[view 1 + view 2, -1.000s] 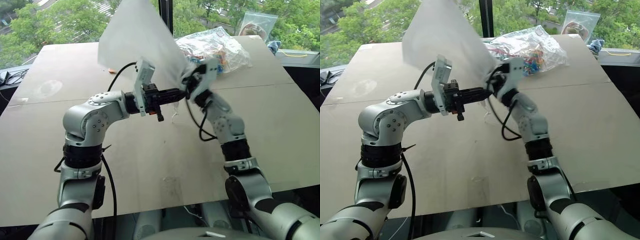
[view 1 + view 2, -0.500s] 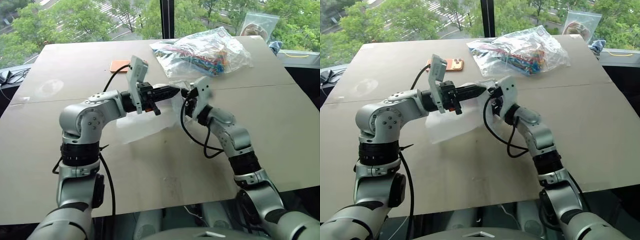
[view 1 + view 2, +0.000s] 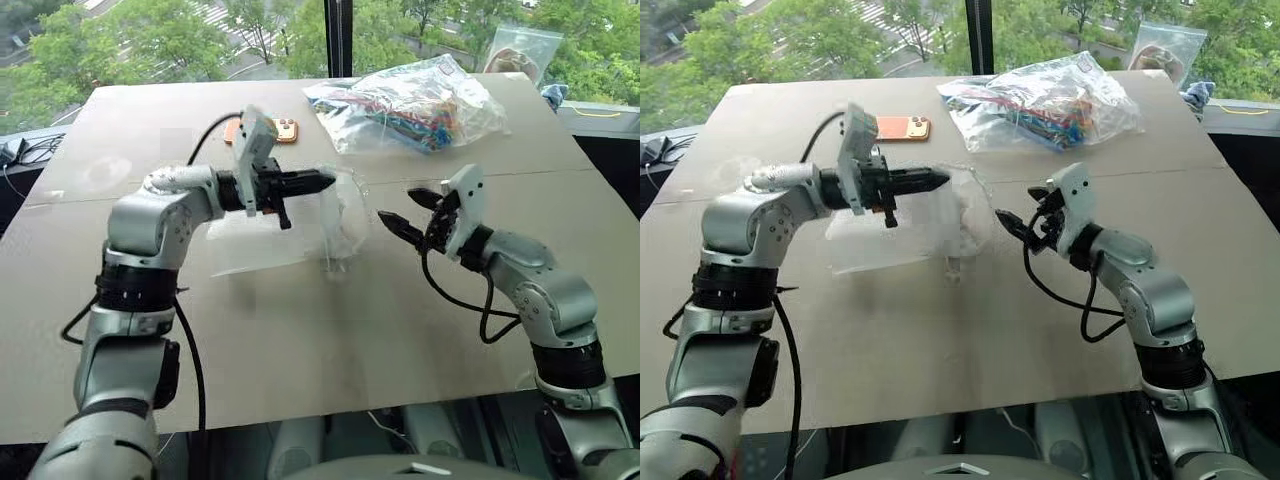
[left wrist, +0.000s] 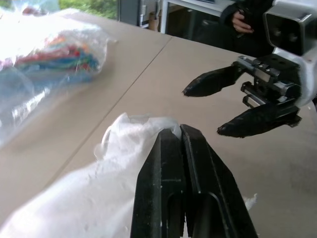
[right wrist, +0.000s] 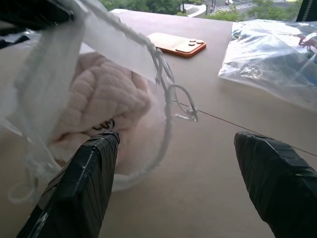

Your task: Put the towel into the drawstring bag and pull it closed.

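Left tool (image 3: 325, 181) reaches level, pinching the drawstring bag (image 3: 335, 215) mouth; right tool (image 3: 405, 213) faces it, spread wide

Broad tan counter (image 3: 330, 330), matte, with a thin seam (image 3: 590, 171) running across at mid-depth. Faint round stain (image 3: 97, 174) near the far left corner. Large window behind, split by a dark vertical mullion (image 3: 340, 38); green treetops (image 3: 120, 45) and a stretch of road outside. Even daylight, soft shadows. Dark sill to the far right carrying a yellow cord (image 3: 598, 108) and a bit of blue cloth (image 3: 551, 95). Black cables (image 3: 18, 152) at the far left edge. Dark floor beyond the right side of the counter. In the left wrist view, a person's hand (image 4: 241, 21) against dark clothing behind the counter.
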Available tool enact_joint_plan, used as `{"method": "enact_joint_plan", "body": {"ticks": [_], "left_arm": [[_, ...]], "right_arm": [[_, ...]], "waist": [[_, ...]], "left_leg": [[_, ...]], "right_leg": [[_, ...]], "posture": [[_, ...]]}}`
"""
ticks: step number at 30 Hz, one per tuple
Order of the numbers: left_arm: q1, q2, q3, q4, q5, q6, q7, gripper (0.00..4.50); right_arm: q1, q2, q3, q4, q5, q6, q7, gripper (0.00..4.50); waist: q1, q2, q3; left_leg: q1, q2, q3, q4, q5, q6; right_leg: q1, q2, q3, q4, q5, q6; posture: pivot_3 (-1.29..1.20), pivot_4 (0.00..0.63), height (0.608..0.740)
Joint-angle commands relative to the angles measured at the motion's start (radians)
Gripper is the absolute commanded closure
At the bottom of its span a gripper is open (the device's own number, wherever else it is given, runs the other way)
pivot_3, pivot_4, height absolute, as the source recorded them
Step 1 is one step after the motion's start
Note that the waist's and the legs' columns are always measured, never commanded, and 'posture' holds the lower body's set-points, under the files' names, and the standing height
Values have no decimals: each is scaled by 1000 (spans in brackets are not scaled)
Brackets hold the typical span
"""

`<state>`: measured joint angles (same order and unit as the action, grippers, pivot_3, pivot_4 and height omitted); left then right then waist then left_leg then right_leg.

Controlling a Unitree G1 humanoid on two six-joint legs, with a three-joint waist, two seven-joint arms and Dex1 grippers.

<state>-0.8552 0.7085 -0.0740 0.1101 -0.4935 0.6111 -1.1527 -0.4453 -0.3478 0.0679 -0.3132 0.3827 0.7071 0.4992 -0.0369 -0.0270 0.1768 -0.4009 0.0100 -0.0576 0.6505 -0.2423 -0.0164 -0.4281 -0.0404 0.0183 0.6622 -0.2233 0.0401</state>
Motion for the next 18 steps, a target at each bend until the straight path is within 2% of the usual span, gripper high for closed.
{"method": "enact_joint_plan", "body": {"ticks": [1,5,11,18], "left_arm": [[-33,40,-89,25,119,-200,-144,4500],[-33,34,-117,86,199,-342,-181,4500],[30,30,-103,62,201,-337,-175,4500],[51,33,-84,61,201,-346,-162,4500]], "right_arm": [[-1,9,69,4,-45,-36,2,551],[15,36,148,4,-70,-55,17,551],[13,34,80,22,-75,-66,-12,551],[-17,-6,73,70,-105,-85,7,551]], "waist": [[-4,1,0],[-9,1,0],[-4,1,0],[-6,1,0]], "left_leg": [[1,0,1,-1,0,0],[1,1,1,-2,0,0],[0,1,0,0,0,0],[0,1,-1,0,0,0]], "right_leg": [[0,0,1,0,0,0],[-1,2,3,0,0,0],[-1,1,2,0,0,0],[-1,1,0,1,0,0]], "posture": [[0,150,740],[0,150,740],[0,150,740],[0,150,740]]}}
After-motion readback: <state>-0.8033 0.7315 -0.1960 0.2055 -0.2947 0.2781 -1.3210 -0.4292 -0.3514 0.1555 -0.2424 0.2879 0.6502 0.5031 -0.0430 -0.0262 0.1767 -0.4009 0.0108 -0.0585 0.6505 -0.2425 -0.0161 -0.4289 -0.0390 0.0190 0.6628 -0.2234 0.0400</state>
